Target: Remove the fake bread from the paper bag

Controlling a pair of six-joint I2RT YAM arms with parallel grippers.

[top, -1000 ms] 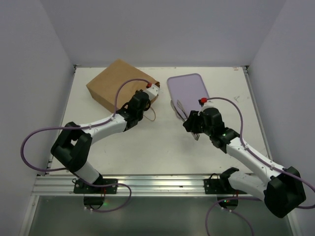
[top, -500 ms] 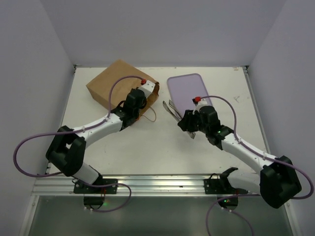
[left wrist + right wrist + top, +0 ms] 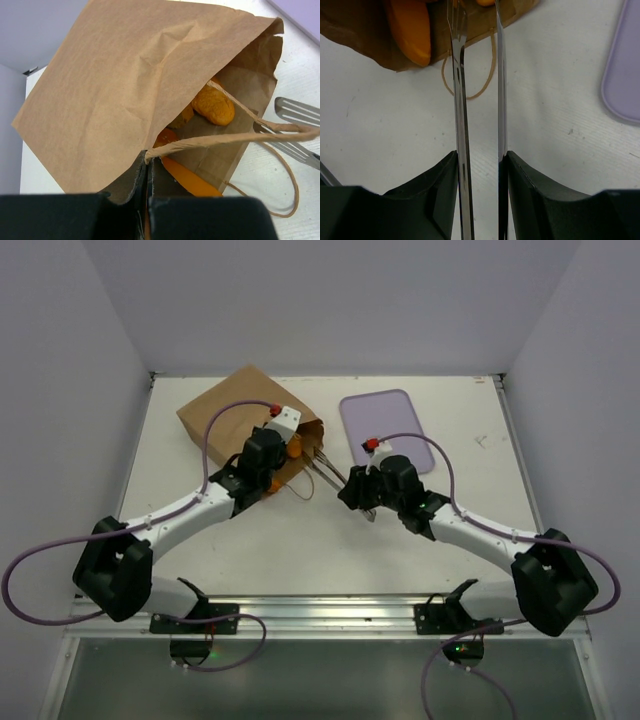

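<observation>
Kraft paper bag [image 3: 115, 85] rim clamped in left gripper [image 3: 148, 172] jaws; right gripper [image 3: 479, 167] jaws, clamped on tongs [image 3: 459, 100], should straddle the nearest fake bread [image 3: 410, 30] squarely.

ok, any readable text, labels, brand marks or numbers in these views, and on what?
None readable.
The paper bag, bread, lavender tray and tongs are all plain, with no print.
A faint dark mark on the table is too small to read.
</observation>
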